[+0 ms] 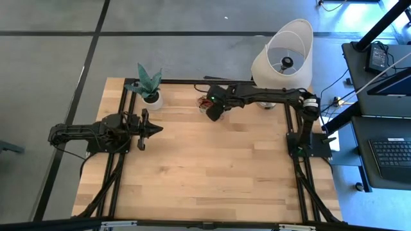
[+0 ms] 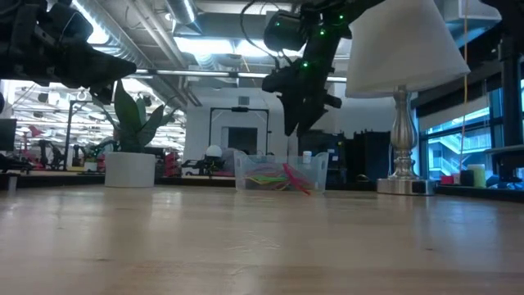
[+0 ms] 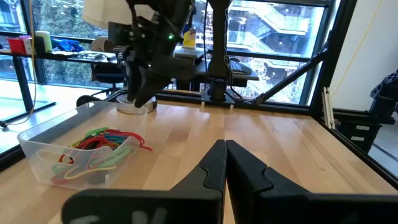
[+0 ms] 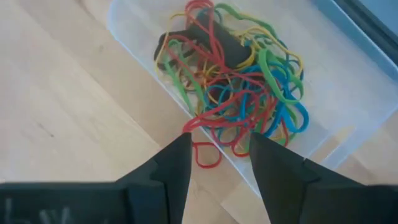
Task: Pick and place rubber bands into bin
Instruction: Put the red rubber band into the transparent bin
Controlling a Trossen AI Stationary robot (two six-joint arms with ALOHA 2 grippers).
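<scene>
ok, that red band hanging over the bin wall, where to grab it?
Take the loop lying outside the bin on the table. Come straight down, one finger inside the loop, one outside, next to the wall. It lies flat, so a side approach finds nothing to pinch.

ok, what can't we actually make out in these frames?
- High view: the bin and rubber bands are partly hidden under the right gripper.
- Right wrist view: a dark object under the bands, too covered to identify.
- Low view: the left gripper is dark against the ceiling lights, and a table edge is cut off.
</scene>
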